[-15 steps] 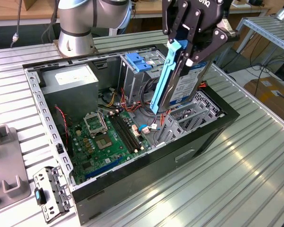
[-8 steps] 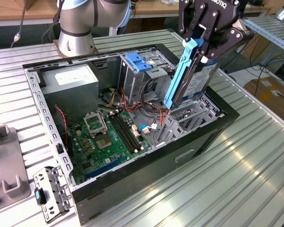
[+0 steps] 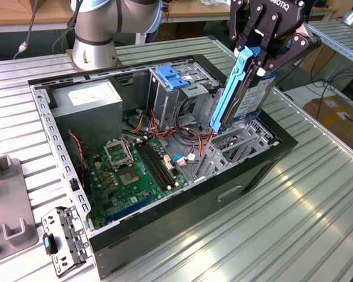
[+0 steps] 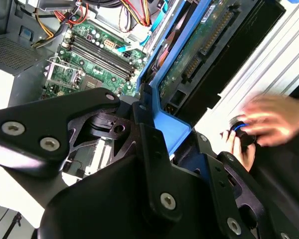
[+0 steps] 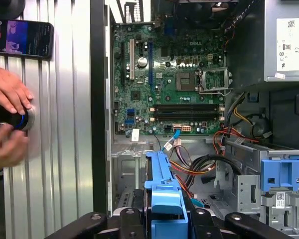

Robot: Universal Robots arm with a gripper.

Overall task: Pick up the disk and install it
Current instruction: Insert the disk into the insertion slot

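Where the disk (image 3: pixel 250 103) hangs: upright, lower end right at the drive bay (image 3: pixel 235 147) of the open case (image 3: pixel 165 217).
Jaws: gripper (image 3: pixel 260 59) clamped on the disk's top end.
Risk: poor alignment could jam a blue rail (image 3: pixel 228 94) on the bay's edge.
Cables (image 3: pixel 185 136): close by, could snag.
Hand (image 5: pixel 7 94): on the table beside the case.
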